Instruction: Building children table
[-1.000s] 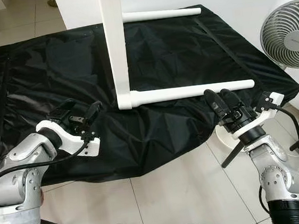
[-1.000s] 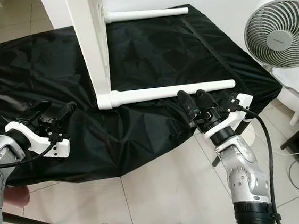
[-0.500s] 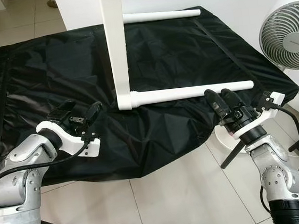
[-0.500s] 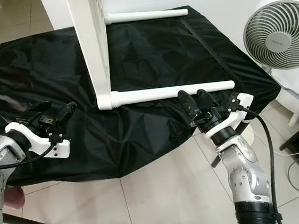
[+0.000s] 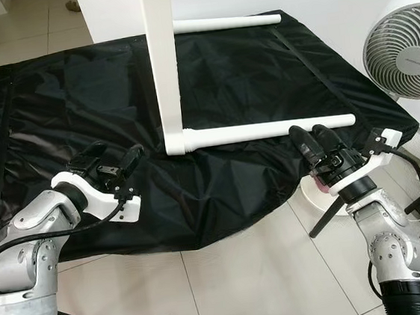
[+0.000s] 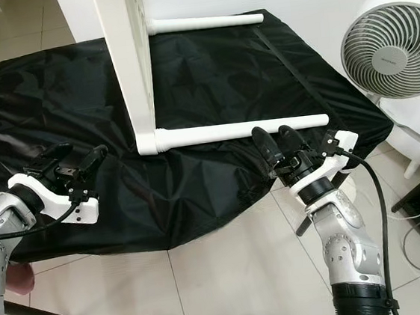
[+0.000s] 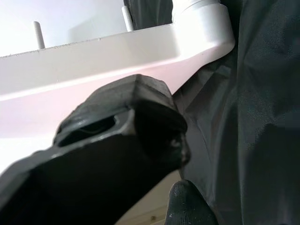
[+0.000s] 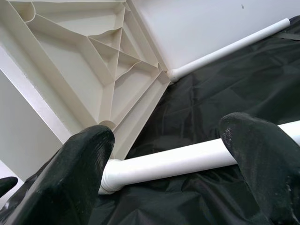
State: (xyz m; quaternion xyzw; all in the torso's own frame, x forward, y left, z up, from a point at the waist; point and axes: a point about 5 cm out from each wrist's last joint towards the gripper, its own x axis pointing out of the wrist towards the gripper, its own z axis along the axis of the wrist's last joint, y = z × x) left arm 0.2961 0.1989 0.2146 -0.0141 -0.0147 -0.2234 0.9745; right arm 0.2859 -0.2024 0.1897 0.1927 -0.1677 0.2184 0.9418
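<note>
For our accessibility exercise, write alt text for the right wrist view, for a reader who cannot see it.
Two black fingers of the right claw, spread open, frame a white table leg lying on black cloth. The leg joins the ribbed underside of a white tabletop standing on its edge, and a second leg juts out farther back.

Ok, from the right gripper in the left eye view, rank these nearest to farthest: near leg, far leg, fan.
From the right gripper:
1. Near leg, just ahead, lying on the black cloth.
2. Fan, off to its right.
3. Far leg, at the cloth's back edge.
</note>
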